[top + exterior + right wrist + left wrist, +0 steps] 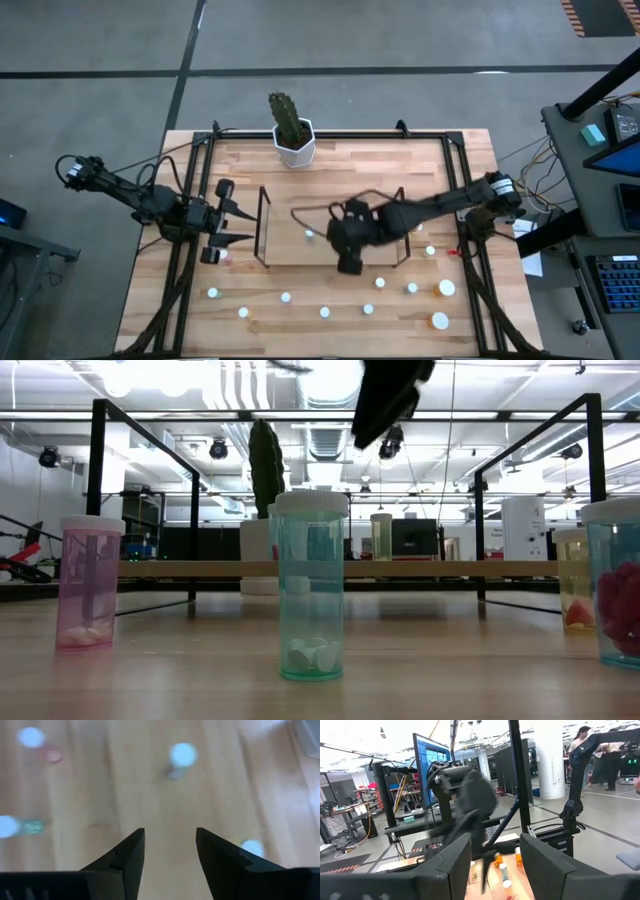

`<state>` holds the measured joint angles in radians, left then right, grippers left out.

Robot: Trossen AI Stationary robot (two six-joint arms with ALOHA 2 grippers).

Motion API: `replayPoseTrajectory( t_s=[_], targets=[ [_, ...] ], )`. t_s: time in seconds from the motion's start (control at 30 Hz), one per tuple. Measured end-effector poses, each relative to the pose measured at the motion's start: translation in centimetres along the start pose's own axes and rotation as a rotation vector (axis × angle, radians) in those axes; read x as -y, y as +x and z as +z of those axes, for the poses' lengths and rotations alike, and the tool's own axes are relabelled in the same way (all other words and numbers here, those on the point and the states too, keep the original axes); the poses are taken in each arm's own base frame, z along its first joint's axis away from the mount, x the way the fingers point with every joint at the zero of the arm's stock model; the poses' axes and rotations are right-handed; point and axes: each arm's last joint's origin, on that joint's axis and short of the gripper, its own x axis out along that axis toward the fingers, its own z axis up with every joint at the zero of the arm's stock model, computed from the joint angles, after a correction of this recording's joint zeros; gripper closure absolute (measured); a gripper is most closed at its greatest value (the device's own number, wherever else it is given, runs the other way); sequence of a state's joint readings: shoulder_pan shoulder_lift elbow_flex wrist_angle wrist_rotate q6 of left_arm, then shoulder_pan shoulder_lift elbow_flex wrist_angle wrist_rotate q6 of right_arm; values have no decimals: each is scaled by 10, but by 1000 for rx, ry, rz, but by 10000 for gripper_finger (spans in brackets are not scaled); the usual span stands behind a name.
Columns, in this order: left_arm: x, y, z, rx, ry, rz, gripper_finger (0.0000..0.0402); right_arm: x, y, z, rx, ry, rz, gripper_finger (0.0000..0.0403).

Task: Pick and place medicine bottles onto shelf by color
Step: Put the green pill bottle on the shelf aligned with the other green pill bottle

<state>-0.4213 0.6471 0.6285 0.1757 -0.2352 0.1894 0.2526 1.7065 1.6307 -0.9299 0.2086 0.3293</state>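
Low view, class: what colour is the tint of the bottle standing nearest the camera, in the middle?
The bottle is greenish with a white cap; the low view shows it best.

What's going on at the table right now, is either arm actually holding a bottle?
No bottle is held. The right gripper hangs open and empty over the shelf in the middle of the table, pointing down at bare wood with a white-capped bottle farther off. The left gripper waits open at the shelf's left end. Most medicine bottles stand scattered along the table's near edge; in the low view a greenish bottle and a pink bottle are nearest.
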Motion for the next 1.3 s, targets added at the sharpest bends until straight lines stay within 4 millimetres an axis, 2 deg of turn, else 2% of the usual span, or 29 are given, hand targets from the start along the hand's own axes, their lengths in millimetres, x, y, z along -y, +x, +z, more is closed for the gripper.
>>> replayPoseTrajectory(
  t_s=[0.1, 0.37, 0.53, 0.8, 1.0, 1.3],
  targets=[
    [0, 1, -1, -2, 0, 0, 249, -22, -8, -8, 12, -9, 10, 237],
    [3, 10, -1, 16, -14, 3, 249, -65, -43, -27, 63, 1, 106, 236],
    [6, 19, -5, 19, -75, 3, 249, -91, -54, -44, 72, -37, 136, 236],
    [13, 38, -13, 28, -213, -11, 249, -116, -64, -65, 100, -156, 106, 236],
    [25, 52, -13, 17, -279, -54, 249, -134, -68, -87, 170, -232, 8, 236],
    [52, 73, -5, -16, -304, -147, 249, -145, -66, -93, 198, -79, 51, 225]
  ],
)
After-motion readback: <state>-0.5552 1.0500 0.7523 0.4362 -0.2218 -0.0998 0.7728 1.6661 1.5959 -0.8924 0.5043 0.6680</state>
